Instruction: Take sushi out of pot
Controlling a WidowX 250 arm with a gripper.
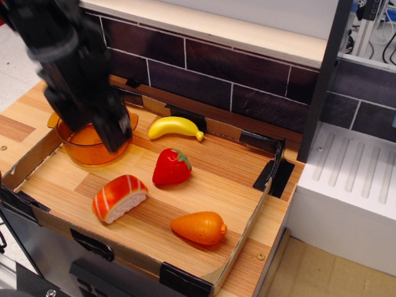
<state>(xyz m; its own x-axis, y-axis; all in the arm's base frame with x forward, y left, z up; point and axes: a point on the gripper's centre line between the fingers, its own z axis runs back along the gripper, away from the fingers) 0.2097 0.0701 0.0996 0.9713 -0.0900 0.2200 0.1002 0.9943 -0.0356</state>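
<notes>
A striped orange-and-white sushi (119,197) lies on its side on the wooden tray floor (204,185), out of the amber pot (91,147) and at about five o'clock from it, nothing touching it. The dark, blurred gripper (114,139) hangs over the pot's right rim, and its jaws are apart. A strawberry (171,167) sits at two o'clock from the sushi, a banana (176,128) beyond at twelve o'clock from the strawberry, a carrot (199,228) at four o'clock from the sushi.

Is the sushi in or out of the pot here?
Out. The sushi lies on the wooden tray floor, apart from the pot, with no gripper touching it.
</notes>
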